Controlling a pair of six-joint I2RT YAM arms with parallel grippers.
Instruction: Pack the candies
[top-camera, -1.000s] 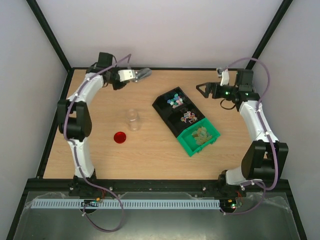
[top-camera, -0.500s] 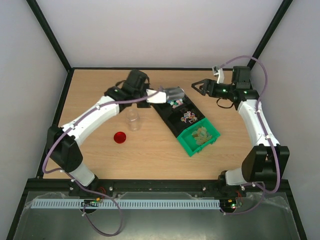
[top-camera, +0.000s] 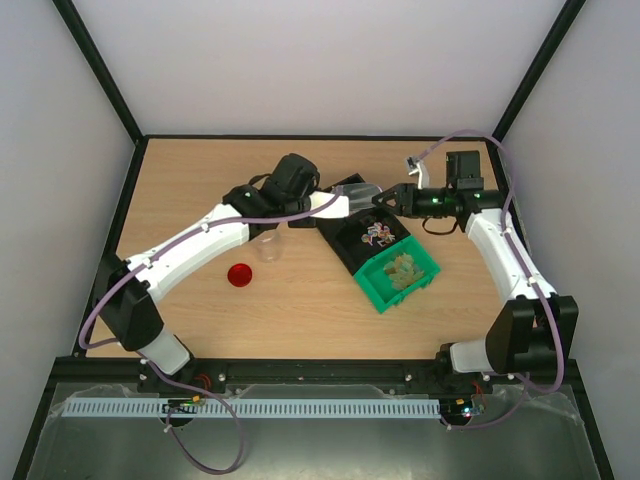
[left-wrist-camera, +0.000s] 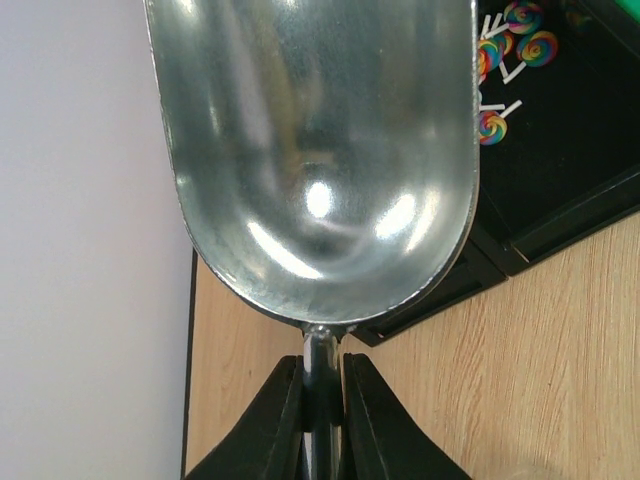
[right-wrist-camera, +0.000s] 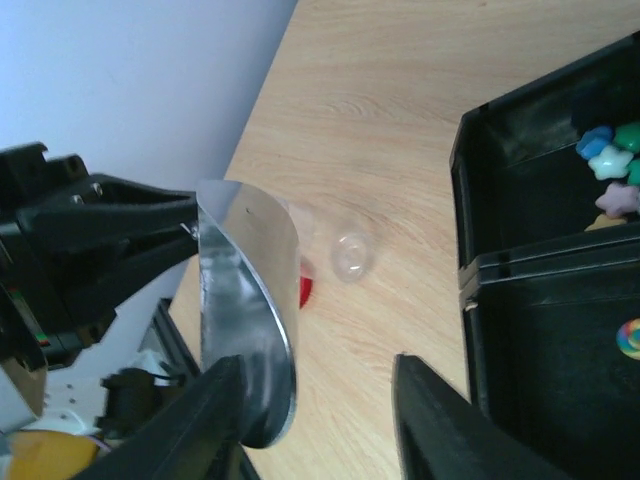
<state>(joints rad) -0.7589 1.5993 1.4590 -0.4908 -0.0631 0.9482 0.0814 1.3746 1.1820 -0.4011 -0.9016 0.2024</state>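
Black tray (top-camera: 350, 250), compartmented: set slantwise on the wooden table (top-camera: 200, 170) and taken here as the reference for all placings. Candies (top-camera: 378, 232): mixed-colour swirl pieces on white sticks are kept in the tray's middle compartment; pastel star-shaped pieces in blue, green and pink are shown by the right wrist camera in the tray's far compartment; pale greenish-tan pieces are kept in the green bin (top-camera: 383, 295), which is butted against the tray's near end. Silver scoop (left-wrist-camera: 320, 150): the bowl is held over the tray's far end, its hollow side turned toward the left wrist camera, with the swirl pieces seen just past its rim. Left gripper (left-wrist-camera: 322, 385): the fingers are pressed together on the scoop's thin handle, just off the tray's far left corner. Right gripper (right-wrist-camera: 318, 365): the fingers are spread apart, and the gripper is held at the tray's far end, just right of the scoop; the scoop's rim is seen close to one finger, but whether they touch cannot be told. Clear jar (top-camera: 266, 247): stood upright on the table left of the tray, near it. Red lid (top-camera: 239, 275): laid flat left of the tray, beyond the jar and apart from it
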